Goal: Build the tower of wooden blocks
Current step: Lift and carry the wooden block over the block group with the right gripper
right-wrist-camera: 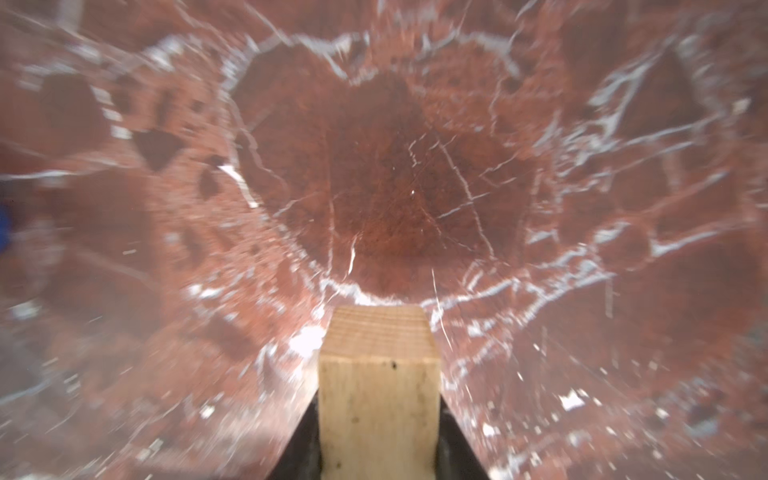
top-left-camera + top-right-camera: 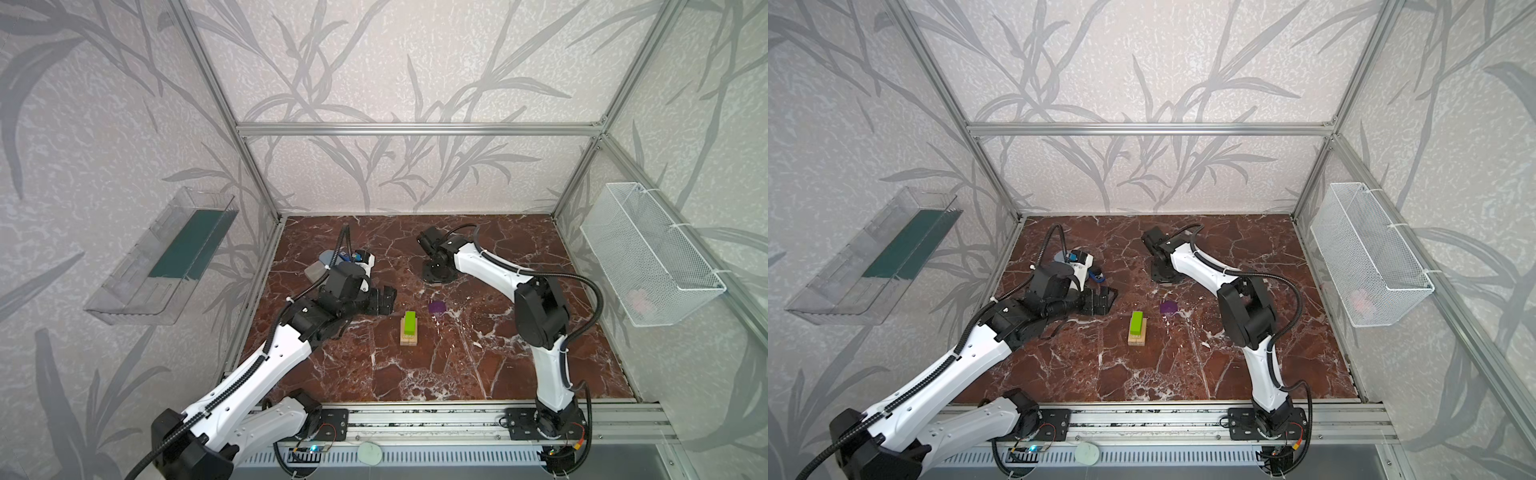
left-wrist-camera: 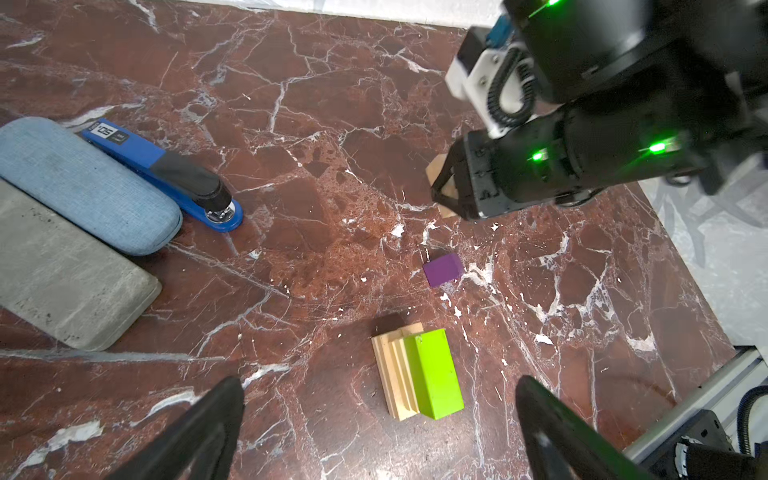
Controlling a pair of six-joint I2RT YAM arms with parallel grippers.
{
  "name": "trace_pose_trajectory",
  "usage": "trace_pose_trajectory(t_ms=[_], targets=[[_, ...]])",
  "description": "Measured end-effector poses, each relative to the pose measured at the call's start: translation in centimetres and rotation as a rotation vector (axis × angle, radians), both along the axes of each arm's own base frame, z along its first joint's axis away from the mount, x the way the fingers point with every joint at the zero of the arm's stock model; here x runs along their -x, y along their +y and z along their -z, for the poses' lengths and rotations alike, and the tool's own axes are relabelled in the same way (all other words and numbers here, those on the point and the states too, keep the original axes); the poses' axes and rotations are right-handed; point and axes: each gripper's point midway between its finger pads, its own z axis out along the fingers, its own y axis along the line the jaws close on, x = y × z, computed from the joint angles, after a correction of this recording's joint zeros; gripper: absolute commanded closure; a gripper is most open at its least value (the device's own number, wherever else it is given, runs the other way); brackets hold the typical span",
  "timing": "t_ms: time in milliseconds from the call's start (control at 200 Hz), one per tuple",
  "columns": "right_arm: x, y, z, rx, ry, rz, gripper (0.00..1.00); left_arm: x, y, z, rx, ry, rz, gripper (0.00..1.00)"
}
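Right gripper (image 3: pixel 446 189) pinches a pale brick (image 1: pixel 379 395) across its long sides; left gripper (image 2: pixel 384 300) is spread and empty. Nearest stands the tower (image 2: pixel 409 334): stepped pale layers with a green brick (image 2: pixel 409 323) on top. Purple block (image 2: pixel 437 307) lies at its two o'clock, the pinched brick farther off at one. Bricks look light, rigid and smooth-faced, probably best gripped squarely at mid-length.
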Motion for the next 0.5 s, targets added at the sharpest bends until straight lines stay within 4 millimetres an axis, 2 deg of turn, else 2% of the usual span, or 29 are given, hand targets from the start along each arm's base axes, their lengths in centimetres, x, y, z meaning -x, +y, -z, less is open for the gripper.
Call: trace_pose_trajectory(t_ms=[95, 200, 500], targets=[[1.3, 0.1, -3.0, -0.035, -0.041, 0.003, 0.77, 0.8, 0.3, 0.1, 0.006, 0.026, -0.005, 0.01], [3.3, 0.6, -5.0, -0.062, -0.056, 0.011, 0.78, 1.6, 0.7, 0.0, 0.020, 0.045, -0.009, 0.00], [10.2, 2.9, -6.2, -0.054, -0.022, 0.010, 0.80, 3.5, 2.1, 0.0, 0.051, 0.062, -0.052, 0.00]])
